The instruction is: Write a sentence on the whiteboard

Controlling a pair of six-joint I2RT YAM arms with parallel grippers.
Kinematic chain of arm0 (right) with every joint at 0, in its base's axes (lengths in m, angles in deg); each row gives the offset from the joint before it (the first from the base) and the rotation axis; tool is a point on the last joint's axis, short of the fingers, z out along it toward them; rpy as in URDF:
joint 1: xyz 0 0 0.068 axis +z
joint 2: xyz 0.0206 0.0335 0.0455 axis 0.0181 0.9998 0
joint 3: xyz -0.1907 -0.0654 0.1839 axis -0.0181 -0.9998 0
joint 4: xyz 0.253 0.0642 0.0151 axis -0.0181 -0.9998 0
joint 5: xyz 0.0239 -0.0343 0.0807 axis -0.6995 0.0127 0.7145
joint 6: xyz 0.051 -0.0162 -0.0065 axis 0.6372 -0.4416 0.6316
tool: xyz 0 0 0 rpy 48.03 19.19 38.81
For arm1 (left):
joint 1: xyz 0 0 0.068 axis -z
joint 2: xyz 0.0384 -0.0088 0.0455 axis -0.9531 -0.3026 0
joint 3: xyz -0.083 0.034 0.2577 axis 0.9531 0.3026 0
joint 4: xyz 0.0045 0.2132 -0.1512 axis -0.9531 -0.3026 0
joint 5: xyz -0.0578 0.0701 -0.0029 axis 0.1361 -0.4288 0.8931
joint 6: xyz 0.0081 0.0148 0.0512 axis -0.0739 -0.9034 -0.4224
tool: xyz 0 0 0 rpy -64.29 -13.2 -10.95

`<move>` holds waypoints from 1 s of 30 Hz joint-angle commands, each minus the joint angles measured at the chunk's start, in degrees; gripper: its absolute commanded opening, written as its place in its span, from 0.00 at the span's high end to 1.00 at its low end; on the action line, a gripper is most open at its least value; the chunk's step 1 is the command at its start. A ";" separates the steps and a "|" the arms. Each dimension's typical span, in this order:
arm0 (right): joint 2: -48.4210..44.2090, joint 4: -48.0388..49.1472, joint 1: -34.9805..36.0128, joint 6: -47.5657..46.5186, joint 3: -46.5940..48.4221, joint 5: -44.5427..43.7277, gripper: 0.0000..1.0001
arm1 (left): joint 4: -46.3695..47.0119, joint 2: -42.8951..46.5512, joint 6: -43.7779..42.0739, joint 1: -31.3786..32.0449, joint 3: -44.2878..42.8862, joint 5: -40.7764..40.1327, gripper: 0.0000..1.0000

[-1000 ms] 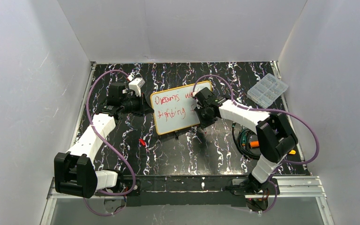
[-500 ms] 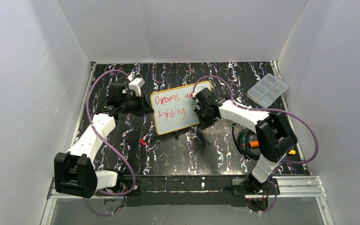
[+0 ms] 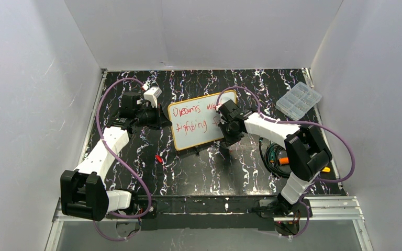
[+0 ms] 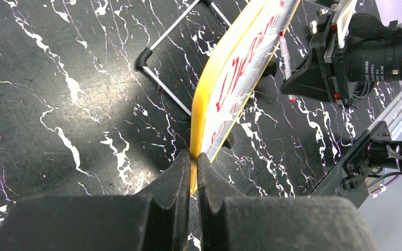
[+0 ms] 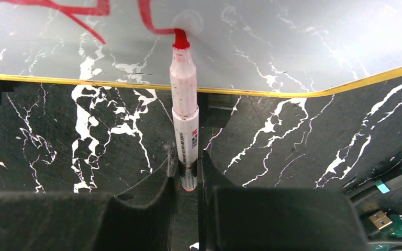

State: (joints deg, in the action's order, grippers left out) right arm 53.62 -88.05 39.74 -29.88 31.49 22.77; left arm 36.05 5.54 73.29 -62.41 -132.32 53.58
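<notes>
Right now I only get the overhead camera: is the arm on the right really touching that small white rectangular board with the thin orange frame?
Observer: Yes. Its wrist view shows the right gripper shut on a red-tipped white marker pen, tip pressed on the whiteboard at the end of a red stroke.
Visitor: And the left arm?
Observer: The left gripper is shut on the board's yellow frame edge, pinching it between both fingers.
</notes>
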 commanded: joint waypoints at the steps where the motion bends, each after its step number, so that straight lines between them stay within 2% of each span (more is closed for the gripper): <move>1: -0.51 -0.57 -0.79 0.15 2.37 -2.28 0.99 | 0.05 3.06 -0.14 0.13 0.70 1.22 1.00; 12: 1.12 -0.75 -0.82 -1.31 5.26 -0.56 0.99 | 0.13 2.90 -0.15 0.13 0.70 1.21 1.00; 22: -0.96 -0.85 0.14 -0.82 3.18 0.77 0.99 | 0.22 2.78 -0.08 0.06 0.70 1.22 1.00; 30: -4.90 -1.42 0.11 0.30 3.51 -4.23 0.99 | 0.22 3.18 -0.04 0.12 0.79 1.16 1.00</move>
State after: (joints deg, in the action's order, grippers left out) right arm 53.00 -89.34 39.48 -30.23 34.22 21.96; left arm 36.05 5.74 73.31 -62.41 -132.32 53.60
